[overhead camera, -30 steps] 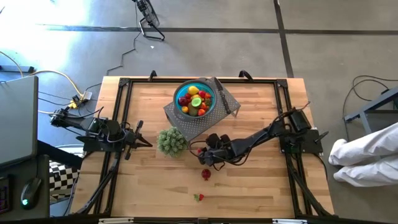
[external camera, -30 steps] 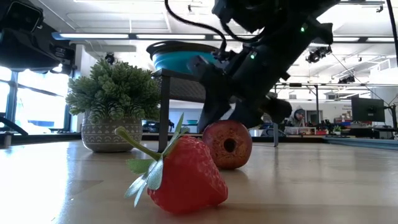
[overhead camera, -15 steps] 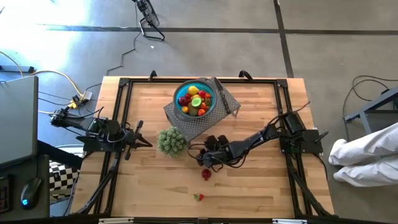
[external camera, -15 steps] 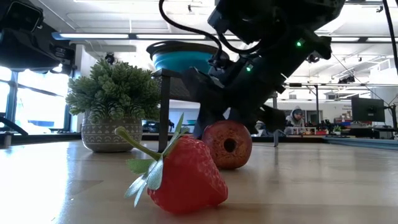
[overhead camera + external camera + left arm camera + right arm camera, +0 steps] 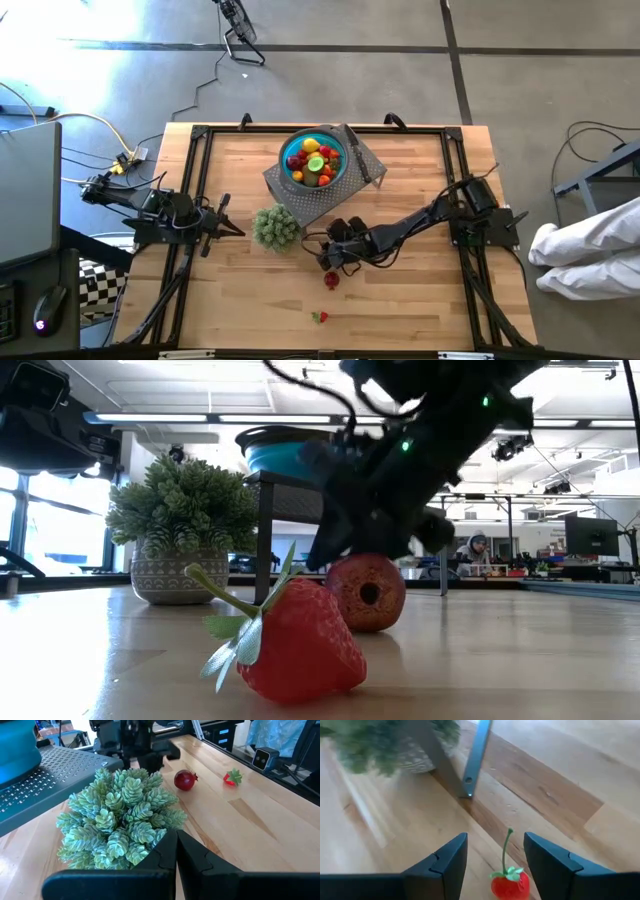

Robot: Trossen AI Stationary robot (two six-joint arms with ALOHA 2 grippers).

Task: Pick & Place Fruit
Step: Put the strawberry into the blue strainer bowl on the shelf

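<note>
Now the right gripper point(image 5: 324, 257) is seen at about the same place in the high view as half a second ago, its jaws parted and empty, just above the dark red fruit point(image 5: 331, 280) at lower centre. The small strawberry point(image 5: 319, 317) lies well below it, near the table's point(image 5: 420, 300) lower edge; neither fruit has shifted. In the low view the strawberry point(image 5: 290, 642) lies on its side, long axis roughly level, stem point(image 5: 222, 591) pointing to the upper left of the frame, and the dark red fruit's point(image 5: 365, 592) dimpled end faces the camera. Only the right wrist view shows a strawberry point(image 5: 510, 884) between the parted fingers point(image 5: 446, 860), stem upward. The left gripper point(image 5: 238, 232), closed, is parked at centre left beside the plant point(image 5: 275, 227). The blue bowl point(image 5: 314, 157) of fruit sits at upper centre.
</note>
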